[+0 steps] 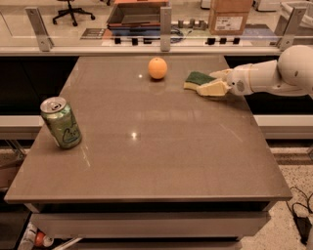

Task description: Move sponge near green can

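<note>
- Closest to us is the front edge of a brown table [161, 166]
- The can [61, 122] stands on the left side of the table, near the front, and it is upright
- The can is green with a silver top and pale curvy marks on its side
- Farther back, near the middle, we see an orange [157, 68]
- The sponge [196, 79] lies flat just right of the orange, at the back of the table, well apart from the can
- Its top is dark green and its bottom is pale yellow
- The gripper [206, 82] is at the sponge's right end, low over the table
- Its two fingers [215, 89] are nearly closed, one on each side of the sponge's end, and we cannot tell if they squeeze it
- The white arm [274, 78] comes in from the right
- Behind the table we see a box [230, 17] and a chair [71, 10]
</note>
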`<action>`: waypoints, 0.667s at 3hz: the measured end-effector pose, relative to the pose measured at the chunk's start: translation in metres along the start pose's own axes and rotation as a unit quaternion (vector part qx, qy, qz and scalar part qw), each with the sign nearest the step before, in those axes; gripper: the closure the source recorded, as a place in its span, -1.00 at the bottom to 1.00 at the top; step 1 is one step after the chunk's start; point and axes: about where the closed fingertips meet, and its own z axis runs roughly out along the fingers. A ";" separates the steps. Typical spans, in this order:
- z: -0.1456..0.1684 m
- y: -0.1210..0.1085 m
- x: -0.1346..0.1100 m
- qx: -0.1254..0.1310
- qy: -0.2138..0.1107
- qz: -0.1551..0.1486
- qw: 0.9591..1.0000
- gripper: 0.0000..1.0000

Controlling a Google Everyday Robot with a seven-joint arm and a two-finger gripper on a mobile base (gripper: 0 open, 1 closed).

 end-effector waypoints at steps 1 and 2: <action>0.000 0.000 0.000 0.000 0.000 0.000 1.000 1.00; -0.004 0.006 -0.006 -0.028 -0.001 -0.015 0.999 1.00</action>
